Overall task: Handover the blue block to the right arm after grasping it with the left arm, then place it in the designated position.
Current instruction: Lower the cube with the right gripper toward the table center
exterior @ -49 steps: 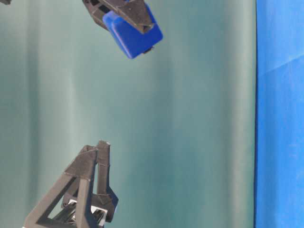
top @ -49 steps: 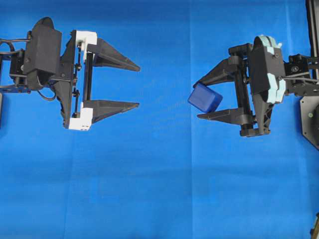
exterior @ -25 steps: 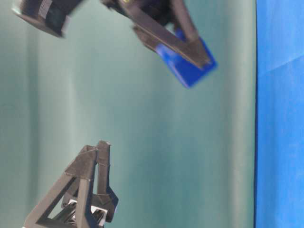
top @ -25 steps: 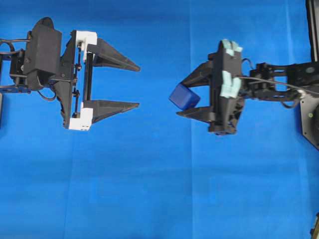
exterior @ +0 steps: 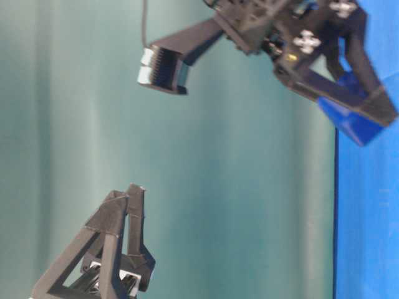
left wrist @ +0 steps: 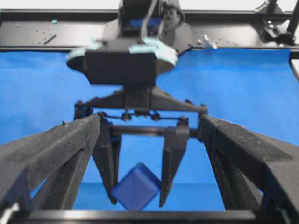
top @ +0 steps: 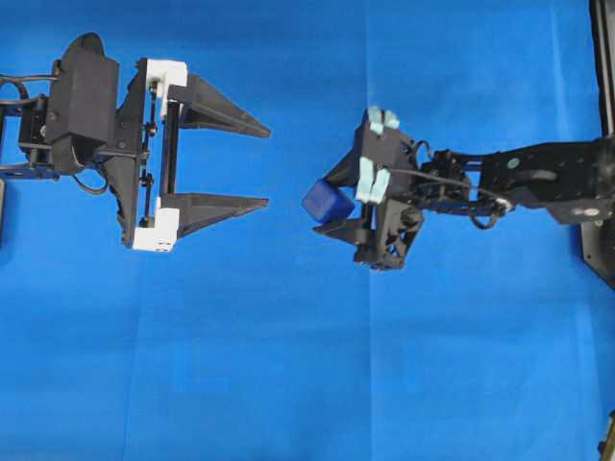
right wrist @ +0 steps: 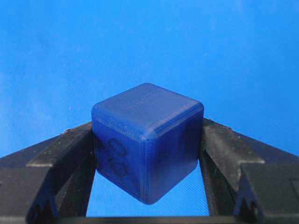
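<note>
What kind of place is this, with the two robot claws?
Probably a robot practice bench in a lab. A plain blue cloth covers the table, the left arm and the right arm face each other, and the blue block is the only item.

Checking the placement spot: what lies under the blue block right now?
Only plain blue cloth shows below the blue block, held off it by the right gripper. The patch directly beneath is hidden.

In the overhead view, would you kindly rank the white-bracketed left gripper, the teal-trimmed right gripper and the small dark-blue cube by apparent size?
1. White-bracketed left gripper, largest.
2. Teal-trimmed right gripper, tilted downward, so perhaps foreshortened.
3. Small dark-blue cube, clearly smallest.
</note>
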